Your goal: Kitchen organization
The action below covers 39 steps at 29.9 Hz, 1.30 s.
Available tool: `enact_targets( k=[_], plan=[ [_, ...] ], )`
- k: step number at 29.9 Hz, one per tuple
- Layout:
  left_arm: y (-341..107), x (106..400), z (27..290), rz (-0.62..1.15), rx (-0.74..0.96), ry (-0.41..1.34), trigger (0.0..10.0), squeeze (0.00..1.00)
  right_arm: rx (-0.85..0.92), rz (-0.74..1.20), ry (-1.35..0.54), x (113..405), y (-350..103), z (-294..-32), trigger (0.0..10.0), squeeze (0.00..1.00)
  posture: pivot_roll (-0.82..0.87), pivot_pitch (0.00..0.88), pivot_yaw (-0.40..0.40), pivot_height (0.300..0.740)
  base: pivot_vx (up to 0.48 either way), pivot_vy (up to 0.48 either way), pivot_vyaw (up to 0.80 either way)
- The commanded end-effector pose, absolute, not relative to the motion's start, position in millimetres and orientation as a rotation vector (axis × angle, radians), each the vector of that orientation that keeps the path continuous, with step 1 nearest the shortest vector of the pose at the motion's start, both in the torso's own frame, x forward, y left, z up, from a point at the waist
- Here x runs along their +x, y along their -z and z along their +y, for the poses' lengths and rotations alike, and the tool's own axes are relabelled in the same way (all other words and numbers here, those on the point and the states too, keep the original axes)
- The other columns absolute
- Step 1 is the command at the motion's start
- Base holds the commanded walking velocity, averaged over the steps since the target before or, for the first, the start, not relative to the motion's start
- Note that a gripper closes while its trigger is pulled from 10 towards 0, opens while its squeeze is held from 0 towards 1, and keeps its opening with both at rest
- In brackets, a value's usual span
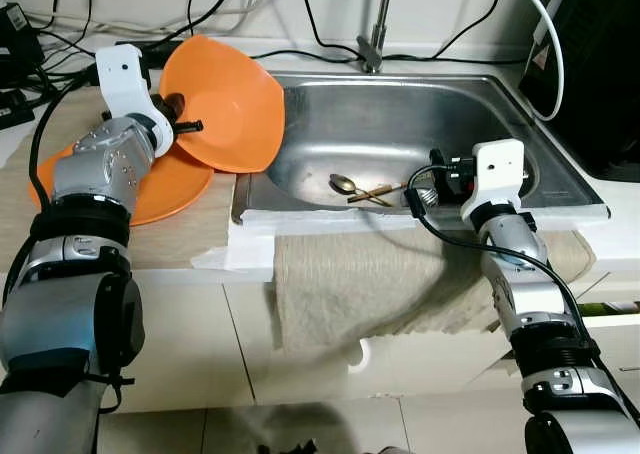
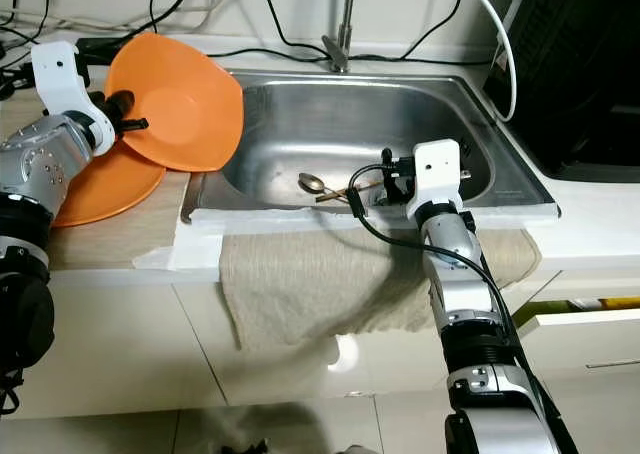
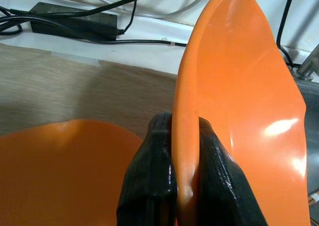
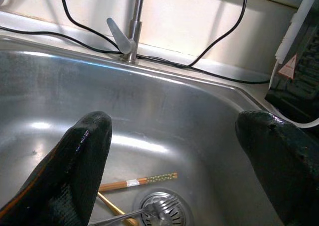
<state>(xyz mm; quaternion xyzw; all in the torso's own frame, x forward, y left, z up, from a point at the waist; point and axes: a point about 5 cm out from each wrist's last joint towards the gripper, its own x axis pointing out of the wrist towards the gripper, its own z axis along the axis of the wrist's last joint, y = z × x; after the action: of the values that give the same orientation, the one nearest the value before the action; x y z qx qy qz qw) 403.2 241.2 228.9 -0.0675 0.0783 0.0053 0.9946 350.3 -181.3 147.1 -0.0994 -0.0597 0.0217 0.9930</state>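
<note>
Two orange plastic plates: the left gripper (image 3: 185,186) pinches one tilted orange plate (image 1: 225,104) by its rim, above the flat orange plate (image 1: 170,189) on the counter. At three o'clock, the right gripper (image 4: 174,151) gapes wide, holding nothing, over the steel sink (image 1: 400,124), where a gold spoon (image 1: 345,184), wooden chopsticks (image 4: 142,181) and a fork (image 4: 149,208) lie.

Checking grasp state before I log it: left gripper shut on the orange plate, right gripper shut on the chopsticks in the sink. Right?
Half right. The left gripper is shut on the orange plate. The right gripper is open above the sink; the chopsticks lie loose on the bottom, per the right wrist view.
</note>
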Motion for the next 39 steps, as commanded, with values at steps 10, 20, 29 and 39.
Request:
enact_targets(
  k=[10, 20, 29, 39],
  plan=[
    [-217.3, 402.3, 244.4, 0.228, -0.095, -0.033, 0.0, 0.0, -0.202, -0.15, -0.034, 355.9, -156.5, -181.1, 10.0, 0.0, -0.04, 0.0, -0.004, 0.74, 0.0, 0.0, 0.0],
    [-217.6, 403.1, 243.7, 0.228, -0.095, -0.032, 0.0, 0.0, -0.202, -0.152, -0.033, 356.5, -156.7, -182.2, 10.0, 0.0, -0.07, 0.0, 0.003, 0.74, 0.0, 0.0, 0.0],
    [-216.5, 403.8, 241.4, 0.229, -0.096, -0.031, 0.0, 0.0, -0.203, -0.149, -0.032, 357.0, -155.7, -184.4, 10.0, 0.0, -0.07, 0.0, 0.002, 0.74, 0.0, 0.0, 0.0],
    [-215.0, 404.1, 240.1, 0.229, -0.096, -0.03, 0.0, 0.0, -0.203, -0.147, -0.031, 356.9, -154.3, -185.8, 10.0, 0.0, -0.07, 0.0, -0.003, 0.74, 0.0, 0.0, 0.0]
  ],
)
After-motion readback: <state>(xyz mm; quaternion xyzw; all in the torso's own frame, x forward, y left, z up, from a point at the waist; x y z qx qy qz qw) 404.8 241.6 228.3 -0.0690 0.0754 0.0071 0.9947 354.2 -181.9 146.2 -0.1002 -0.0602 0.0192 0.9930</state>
